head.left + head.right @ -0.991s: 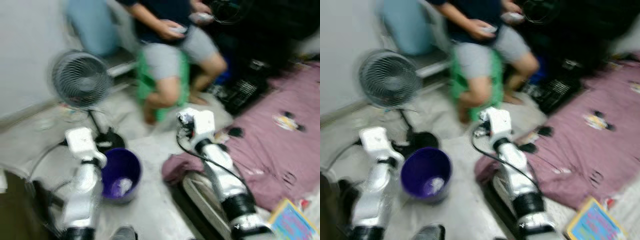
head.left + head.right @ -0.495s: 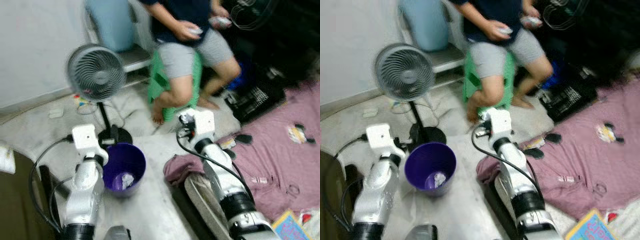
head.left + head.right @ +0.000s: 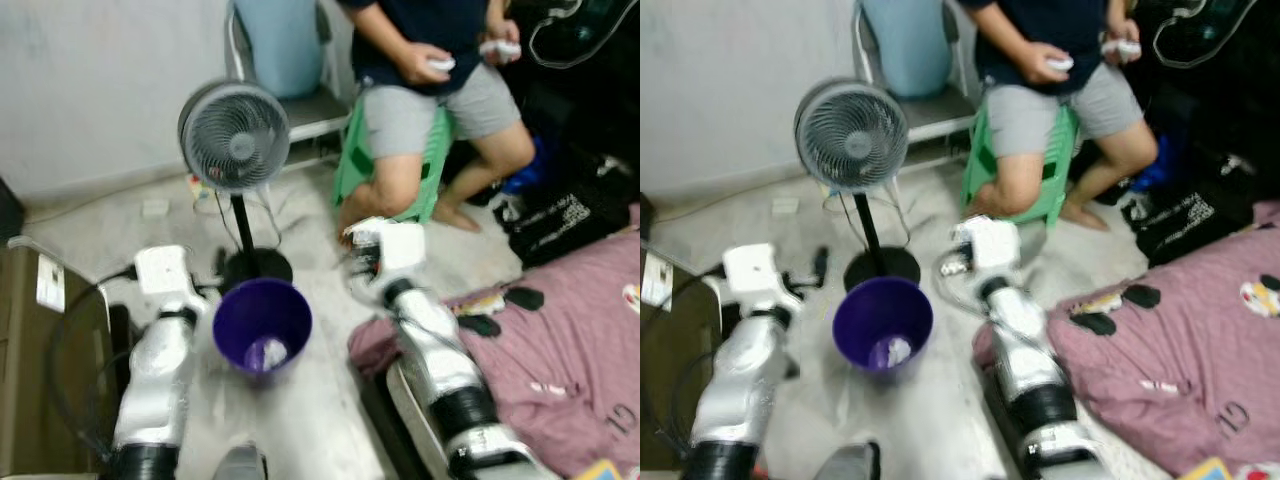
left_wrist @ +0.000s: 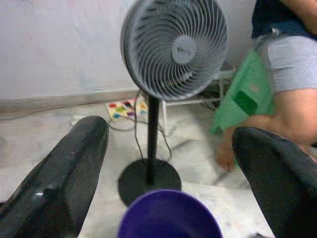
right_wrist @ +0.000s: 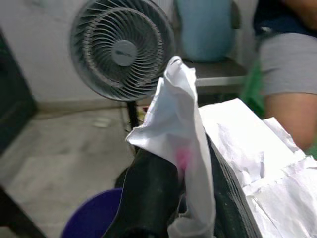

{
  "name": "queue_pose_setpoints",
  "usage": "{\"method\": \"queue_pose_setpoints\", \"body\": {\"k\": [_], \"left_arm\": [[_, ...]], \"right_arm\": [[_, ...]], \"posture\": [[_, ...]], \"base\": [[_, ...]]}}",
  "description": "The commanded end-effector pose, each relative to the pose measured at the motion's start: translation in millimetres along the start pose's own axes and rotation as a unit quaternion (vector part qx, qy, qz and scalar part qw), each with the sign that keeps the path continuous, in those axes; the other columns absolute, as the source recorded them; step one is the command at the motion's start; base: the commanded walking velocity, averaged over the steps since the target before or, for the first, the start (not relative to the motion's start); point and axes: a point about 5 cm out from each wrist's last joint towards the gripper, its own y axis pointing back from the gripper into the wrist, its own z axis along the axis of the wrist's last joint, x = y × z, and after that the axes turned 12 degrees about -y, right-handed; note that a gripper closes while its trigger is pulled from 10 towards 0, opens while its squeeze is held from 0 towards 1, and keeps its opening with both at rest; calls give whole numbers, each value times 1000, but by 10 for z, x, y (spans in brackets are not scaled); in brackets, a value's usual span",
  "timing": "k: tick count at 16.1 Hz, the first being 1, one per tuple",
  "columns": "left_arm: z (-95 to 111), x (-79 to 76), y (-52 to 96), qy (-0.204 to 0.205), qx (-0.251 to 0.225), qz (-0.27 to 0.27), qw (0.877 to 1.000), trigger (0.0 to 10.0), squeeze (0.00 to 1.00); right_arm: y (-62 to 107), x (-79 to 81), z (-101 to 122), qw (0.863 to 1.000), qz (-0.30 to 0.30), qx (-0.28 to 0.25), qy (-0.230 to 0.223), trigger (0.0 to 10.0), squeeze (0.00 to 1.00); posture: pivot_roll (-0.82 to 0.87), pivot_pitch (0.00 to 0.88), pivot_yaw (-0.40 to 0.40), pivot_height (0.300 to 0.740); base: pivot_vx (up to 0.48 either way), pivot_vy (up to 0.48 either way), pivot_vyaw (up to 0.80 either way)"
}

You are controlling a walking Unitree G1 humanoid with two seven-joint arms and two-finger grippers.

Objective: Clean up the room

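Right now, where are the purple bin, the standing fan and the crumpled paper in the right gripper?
purple bin [image 3: 262,322], left eye view, inner wall.
standing fan [image 3: 848,136], right eye view, grille centre.
crumpled paper [image 5: 183,114], right wrist view, upper fold.

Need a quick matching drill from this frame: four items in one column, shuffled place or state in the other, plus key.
Items
1. Round purple plastic bin
2. Grey pedestal fan
3. Crumpled white paper
4. Green plastic stool

Places or states
A. Pinched in the right gripper
B. Under the seated person
C. On the floor between the two arms, a white scrap inside
D. Upright near the wall, behind the bin

Pairs: 1-C, 2-D, 3-A, 4-B
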Motion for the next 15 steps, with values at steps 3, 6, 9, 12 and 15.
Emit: {"method": "queue_pose_setpoints", "body": {"k": [3,6,9,12,15], "left_arm": [[23,-75,1,0,-1,-13,1000,10000,0],[21,-87,8,2,0,-17,1000,10000,0],[23,-99,6,2,0,-20,1000,10000,0],[23,-110,8,1,0,-24,1000,10000,0],[23,-109,13,1,1,-23,1000,10000,0]], "right_arm": [[15,-81,62,1000,-10,-9,9,10000,0],[29,-80,58,1000,-10,-8,11,10000,0],[39,-81,54,1000,-12,-7,10,10000,0],[48,-86,51,1000,-14,-6,8,10000,0],[52,-84,46,1000,-13,-5,5,10000,0]], "posture": [[-21,2,-10,740],[-26,10,-7,740],[-30,16,-4,740],[-31,23,-3,740],[-30,23,-3,740]], "base": [[0,0,800],[0,0,800],[0,0,800],[0,0,800],[0,0,738]]}}
